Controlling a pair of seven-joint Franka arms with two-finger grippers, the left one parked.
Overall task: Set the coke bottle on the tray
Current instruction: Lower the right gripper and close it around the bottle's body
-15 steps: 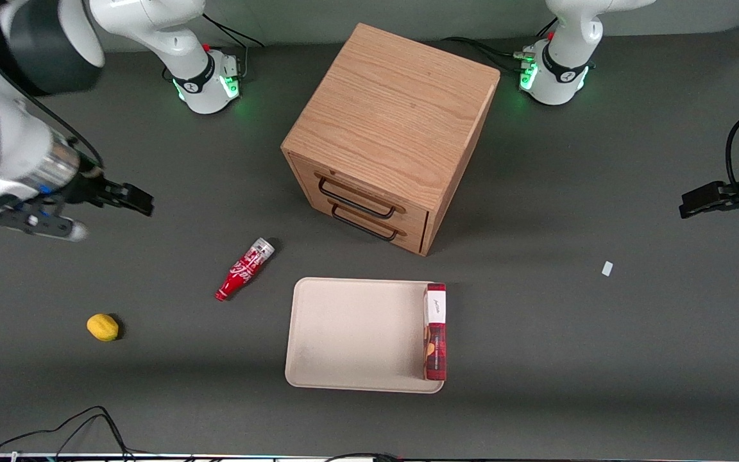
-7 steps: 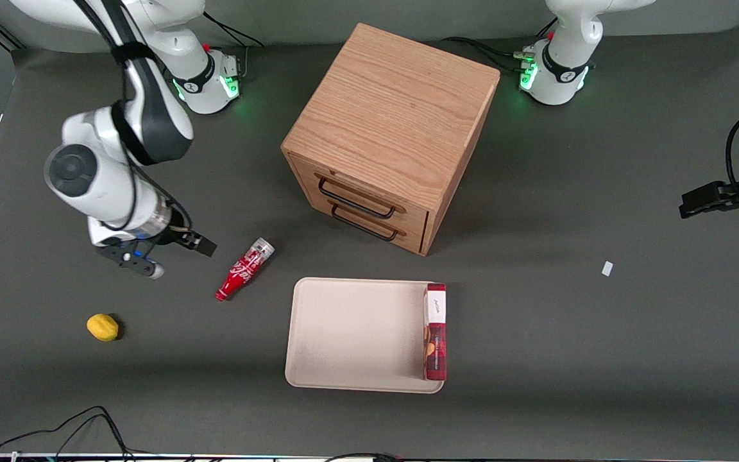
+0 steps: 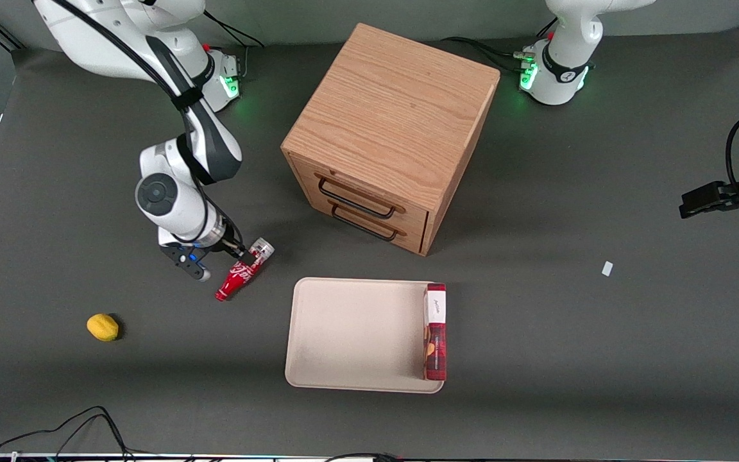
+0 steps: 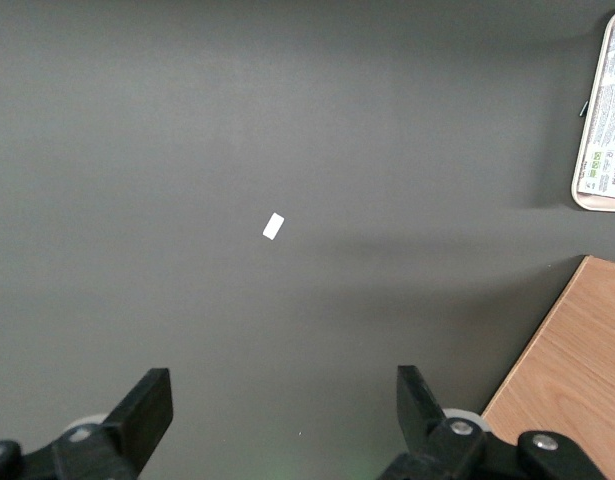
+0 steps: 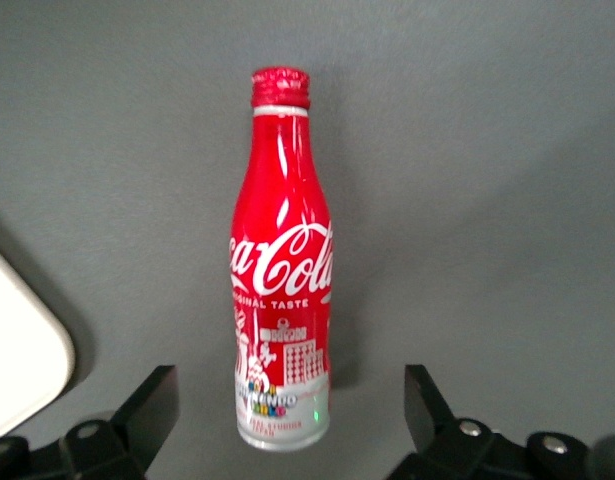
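The coke bottle (image 3: 243, 270) is small and red with white script and a silver base. It lies on its side on the dark table, beside the tray toward the working arm's end. The tray (image 3: 356, 333) is large, flat and cream-beige. My gripper (image 3: 240, 251) hovers just above the bottle's silver base end. It is open and empty. In the right wrist view the bottle (image 5: 281, 270) lies between the two spread fingers (image 5: 152, 405), with its base nearest the gripper (image 5: 287, 415). A corner of the tray (image 5: 22, 350) shows there too.
A long red box with a white label end (image 3: 435, 332) lies in the tray along its edge toward the parked arm. A wooden two-drawer cabinet (image 3: 389, 135) stands farther from the camera than the tray. A yellow lemon (image 3: 102, 326) lies toward the working arm's end. A small white scrap (image 3: 607, 268) lies toward the parked arm's end.
My gripper has swung in from the working arm's end of the table and come down over the bottle's base. The bottle, tray and box have not moved.
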